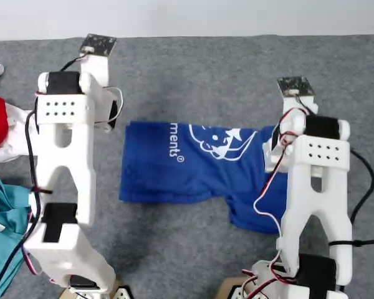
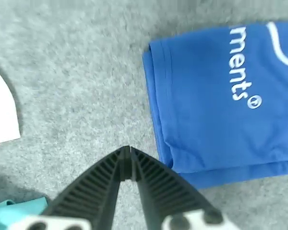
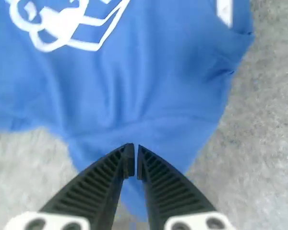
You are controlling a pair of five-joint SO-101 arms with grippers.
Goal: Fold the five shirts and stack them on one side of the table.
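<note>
Blue shirt: soft knit, white print, folded to rough rectangle, one flap jutting; lies flat mid grey felt-like bench. Left tool closed tight, empty, over bare felt beside shirt's folded edge. Right tool closed, empty, above flap.

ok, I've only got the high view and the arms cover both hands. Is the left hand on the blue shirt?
Observer: No. The left hand is shut, with its tips over the bare grey table cover. It sits beside the folded edge of the blue shirt, apart from it.
Operator: and the right one?
Observer: The right hand is shut too, with its tips over the blue shirt near the shirt's edge. Creases in the cloth run toward the tips, but it is not pinching any fabric.
</note>
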